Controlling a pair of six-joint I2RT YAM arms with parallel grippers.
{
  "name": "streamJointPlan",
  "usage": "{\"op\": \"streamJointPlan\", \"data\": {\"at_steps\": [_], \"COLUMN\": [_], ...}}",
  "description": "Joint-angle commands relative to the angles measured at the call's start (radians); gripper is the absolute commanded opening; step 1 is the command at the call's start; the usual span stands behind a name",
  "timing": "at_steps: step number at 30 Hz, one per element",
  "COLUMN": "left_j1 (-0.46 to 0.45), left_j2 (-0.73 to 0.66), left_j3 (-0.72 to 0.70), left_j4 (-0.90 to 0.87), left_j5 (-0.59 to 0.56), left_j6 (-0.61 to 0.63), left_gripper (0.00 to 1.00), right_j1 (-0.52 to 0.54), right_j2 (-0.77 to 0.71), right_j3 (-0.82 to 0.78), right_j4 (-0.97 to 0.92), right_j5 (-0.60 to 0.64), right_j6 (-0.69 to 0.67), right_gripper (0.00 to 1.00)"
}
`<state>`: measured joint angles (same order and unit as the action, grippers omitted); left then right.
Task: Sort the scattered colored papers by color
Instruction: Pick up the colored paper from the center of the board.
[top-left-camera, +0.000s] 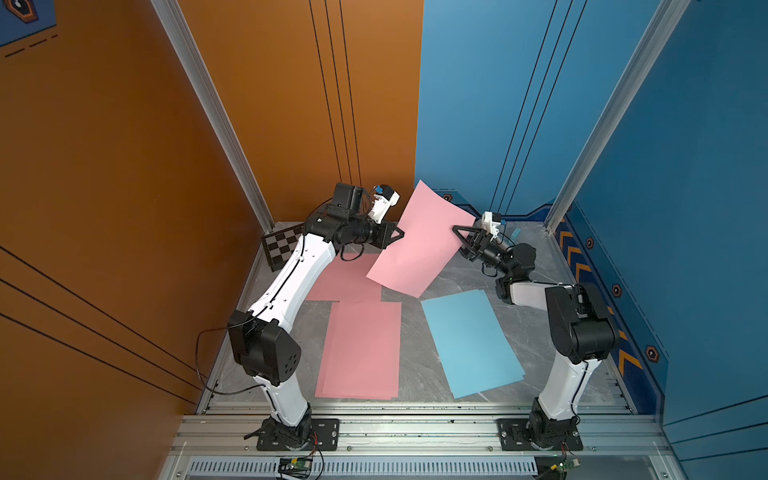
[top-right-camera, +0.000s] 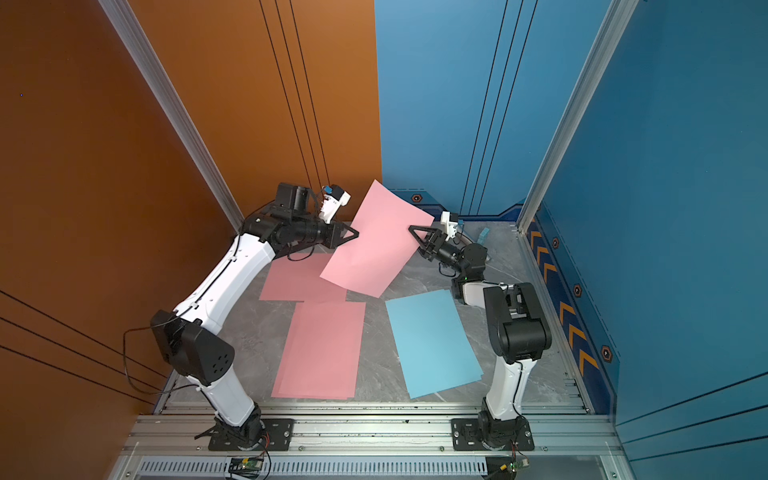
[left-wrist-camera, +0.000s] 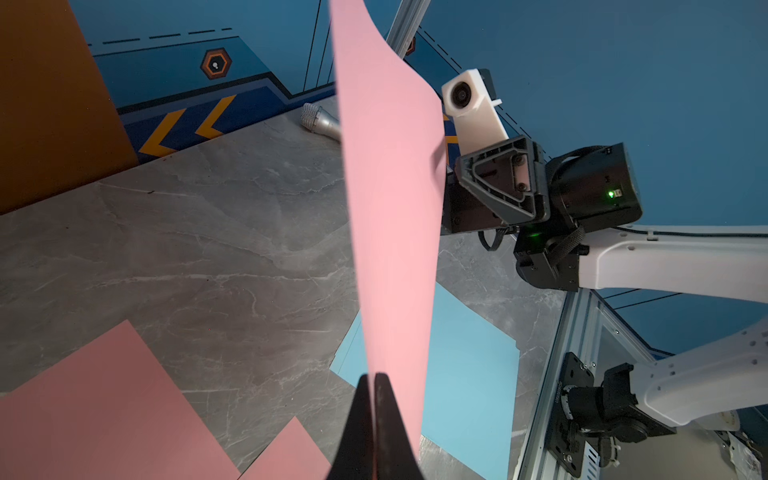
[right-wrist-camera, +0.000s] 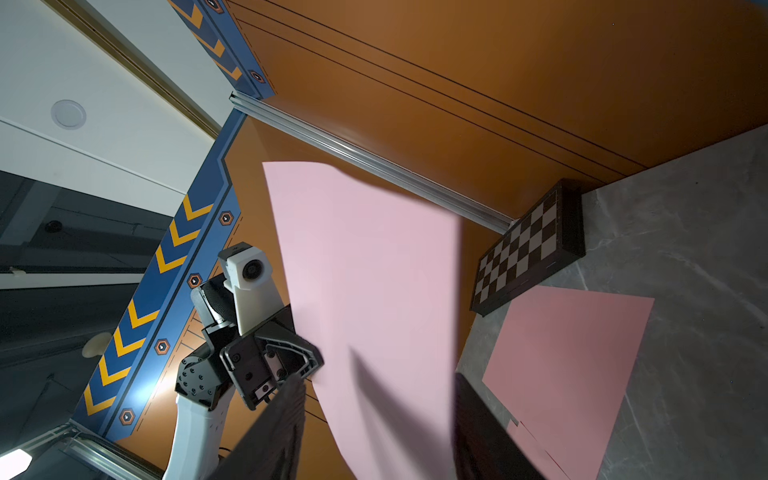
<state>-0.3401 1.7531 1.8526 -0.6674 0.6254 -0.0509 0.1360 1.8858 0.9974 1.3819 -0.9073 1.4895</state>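
We count pink in three spots and blue in one. The lifted pink sheet (top-left-camera: 419, 241) hangs tilted over the surface (top-left-camera: 415, 345) at 12 o'clock, between two hands. The left hand (top-left-camera: 400, 233) is pinched tight on its 9 o'clock edge. The right hand (top-left-camera: 458, 241) straddles the 3 o'clock edge, jaws apart. Flat on the surface:
- single pink sheet (top-left-camera: 345, 278) at 10 o'clock
- pink pile (top-left-camera: 359, 349) at 7 o'clock
- blue pile (top-left-camera: 469, 340) at 4 o'clock

Each pile shows at least two offset edges.
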Motion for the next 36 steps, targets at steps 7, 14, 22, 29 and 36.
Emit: {"op": "streamJointPlan", "data": {"at_steps": [7,14,22,29,36], "left_j1": [0.018,0.036,0.063,0.103,0.134], "left_j2": [0.008,-0.013,-0.084,-0.204,-0.363], "left_j3": [-0.007,-0.028,-0.102,-0.242,-0.432], "left_j4": [0.025,0.034,0.042,0.042,0.042], "left_j5": [0.034,0.016,-0.107,-0.286,-0.453], "left_j6": [-0.05,-0.074,-0.151,-0.262,-0.335], "left_gripper": [0.0,0.0,0.98,0.98,0.98], "right_j1": [-0.006,-0.001,0.014,0.052,0.135], "right_j2": [-0.055,-0.045,-0.056,-0.145,-0.225], "right_j3": [-0.006,0.004,0.06,0.155,0.364], "right_j4": [0.036,0.036,-0.029,-0.506,-1.357], "right_j5": [-0.042,-0.05,-0.058,-0.037,0.175], "right_j6": [-0.029,-0.025,-0.046,-0.366,-0.914], "right_gripper": [0.35,0.0,0.0,0.0,0.0]}}
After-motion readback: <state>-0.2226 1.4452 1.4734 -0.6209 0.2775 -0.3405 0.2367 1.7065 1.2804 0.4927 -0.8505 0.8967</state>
